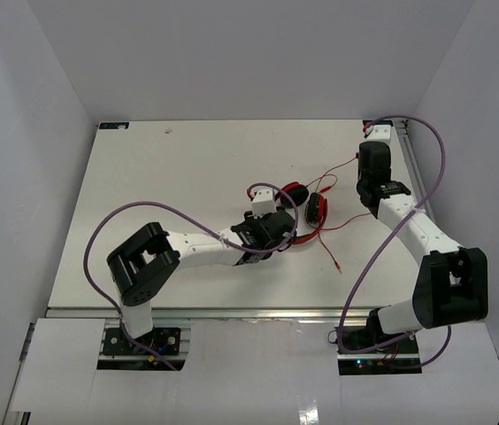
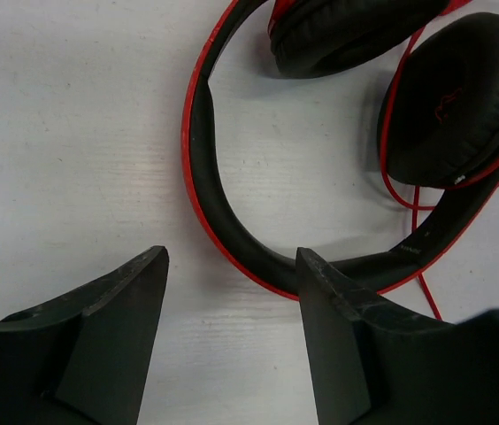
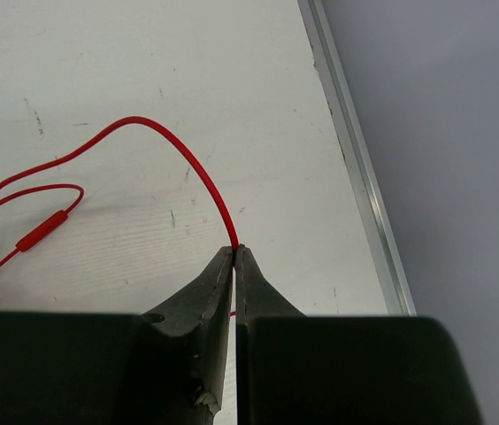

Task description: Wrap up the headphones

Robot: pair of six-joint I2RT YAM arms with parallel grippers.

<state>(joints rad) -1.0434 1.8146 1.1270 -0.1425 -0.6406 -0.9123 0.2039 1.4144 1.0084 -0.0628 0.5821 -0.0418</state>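
The red headphones (image 1: 307, 205) lie flat mid-table, earcups side by side. In the left wrist view the red-and-black headband (image 2: 210, 195) curves down from the two black-padded earcups (image 2: 462, 88) and passes just beyond my right fingertip. My left gripper (image 2: 232, 257) is open over the headband, which passes between its fingertips; it sits at the headband's near-left side (image 1: 281, 235). My right gripper (image 3: 234, 250) is shut on the thin red cord (image 3: 165, 142), pinched at the fingertips near the table's right edge (image 1: 364, 159). An inline remote (image 3: 42, 232) sits on the cord's loop.
An aluminium rail (image 3: 356, 168) marks the table's right edge, close beside the right gripper. The cord's plug end (image 1: 336, 266) trails toward the front. Thick purple robot cables (image 1: 165, 209) arch over both arms. White walls enclose the table.
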